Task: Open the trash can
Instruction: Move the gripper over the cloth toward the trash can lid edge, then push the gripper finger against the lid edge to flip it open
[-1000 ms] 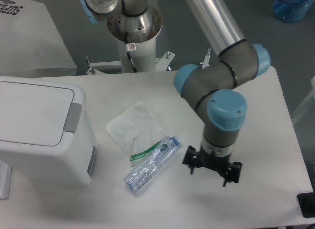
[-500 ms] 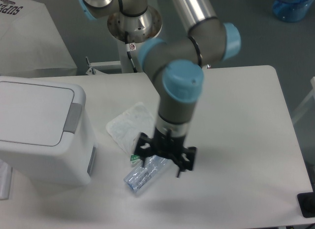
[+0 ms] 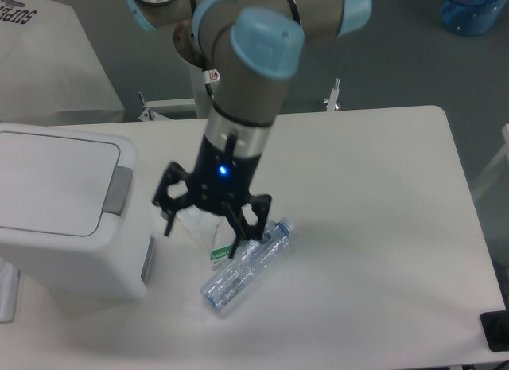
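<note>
White and pale, the worktop [image 3: 382, 227] fills most of the view, with grey floor beyond its far edge and the robot's round base [image 3: 208, 37] standing just behind that edge. At the worktop's left edge sits the trash can [image 3: 71, 251], a boxy white bin with rounded corners; its flat lid [image 3: 52, 183] lies closed, with a grey push tab [image 3: 121, 191] on the lid's right side and a grey handle [image 3: 149, 259] on the right wall. The arm [image 3: 246, 68], grey with light blue caps, reaches down over the middle of the worktop. Its black hand [image 3: 208, 219] hangs spread and released, grasping nothing, with a small blue light glowing above the fingers [image 3: 169, 204]; it hovers just right of the trash can, apart from it. Below the hand lies a clear plastic bottle [image 3: 245, 266] on its side, cap pointing toward the far right, and a crumpled clear wrapper [image 3: 195, 219] lies partly hidden behind the fingers.
</note>
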Controlling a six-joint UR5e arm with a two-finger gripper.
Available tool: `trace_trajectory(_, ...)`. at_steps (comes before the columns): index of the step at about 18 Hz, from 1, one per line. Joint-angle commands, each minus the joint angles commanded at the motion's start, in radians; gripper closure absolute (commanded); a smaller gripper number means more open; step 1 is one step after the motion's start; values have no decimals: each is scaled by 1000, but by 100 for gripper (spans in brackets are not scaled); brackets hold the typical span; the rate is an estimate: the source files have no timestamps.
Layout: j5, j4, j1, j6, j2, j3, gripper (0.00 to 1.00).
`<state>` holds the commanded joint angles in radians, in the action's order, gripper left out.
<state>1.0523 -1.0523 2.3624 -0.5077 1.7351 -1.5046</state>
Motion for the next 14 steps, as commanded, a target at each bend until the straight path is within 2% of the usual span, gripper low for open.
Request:
trace_trajectory(3, 0, 2, -8, -2, -46, -42, 0)
trace_trajectory(6, 5, 3, -44, 3, -49, -63, 0)
trace_trajectory(14, 9, 5, -48, -8, -39, -77, 0)
